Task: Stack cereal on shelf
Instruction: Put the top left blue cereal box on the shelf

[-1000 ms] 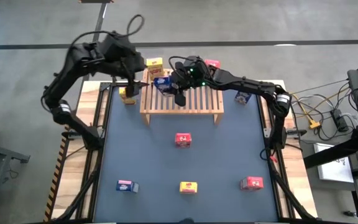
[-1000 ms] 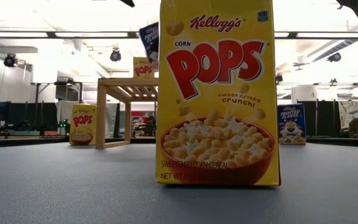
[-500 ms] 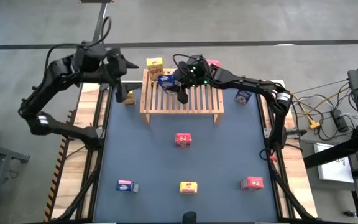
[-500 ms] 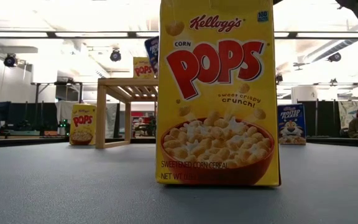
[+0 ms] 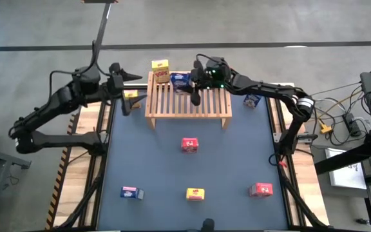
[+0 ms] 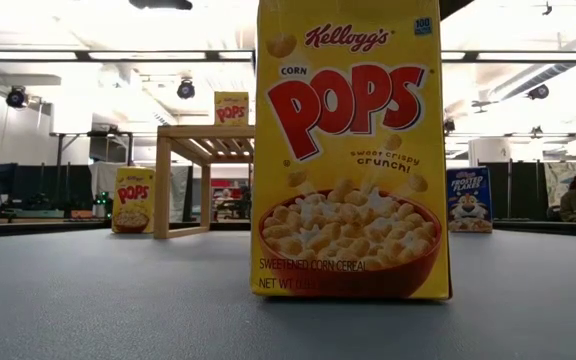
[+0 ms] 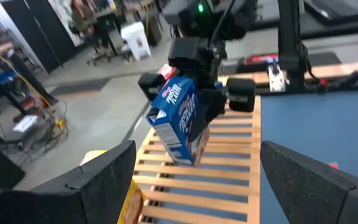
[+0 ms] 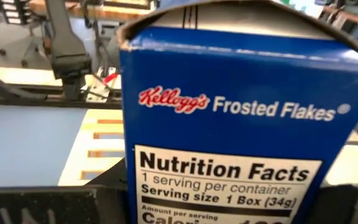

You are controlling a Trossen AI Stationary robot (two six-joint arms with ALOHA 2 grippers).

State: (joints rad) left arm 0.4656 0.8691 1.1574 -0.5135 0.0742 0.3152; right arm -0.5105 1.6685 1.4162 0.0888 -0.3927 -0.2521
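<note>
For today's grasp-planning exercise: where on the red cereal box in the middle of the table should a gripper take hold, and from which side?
The red box stands apart on the mat in front of the shelf. Probably best to come straight down and pinch its two broad faces near the top, since nothing crowds it.

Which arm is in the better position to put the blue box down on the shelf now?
The right. Its end effector already grips the blue box tilted just above the shelf slats. The left end effector is open and empty, beside the shelf's end.
</note>
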